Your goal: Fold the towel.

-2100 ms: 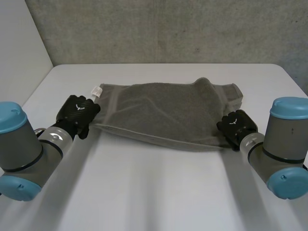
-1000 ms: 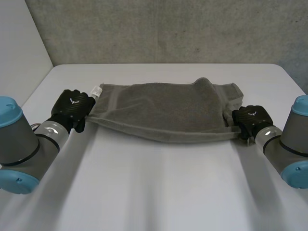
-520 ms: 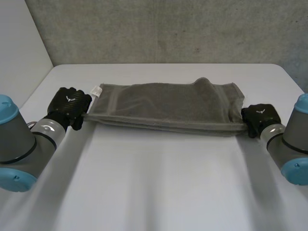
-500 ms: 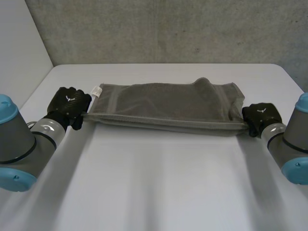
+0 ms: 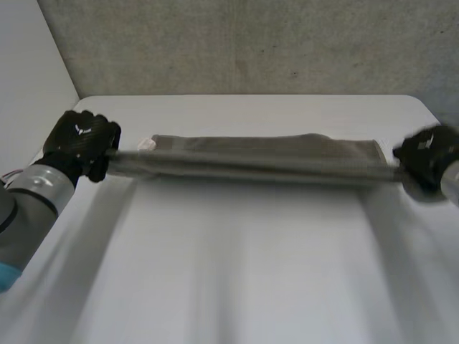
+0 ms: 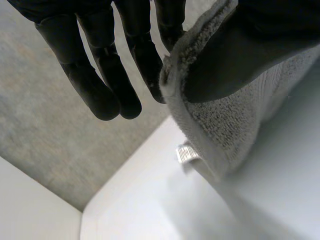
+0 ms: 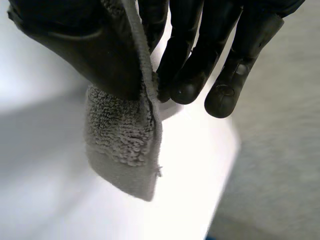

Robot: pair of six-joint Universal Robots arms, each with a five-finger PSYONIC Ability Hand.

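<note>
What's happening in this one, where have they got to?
The robot is folding a grey towel on a white table. The left hand pinches one end and the right hand pinches the other, so the towel is stretched between them as a long, narrow band. The held edge is lifted off the table. A small white tag hangs near the left hand's end.

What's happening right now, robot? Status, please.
Left hand pinching one end of the towel, right hand the other. It hangs taut between them over the table. Nothing in the way.
</note>
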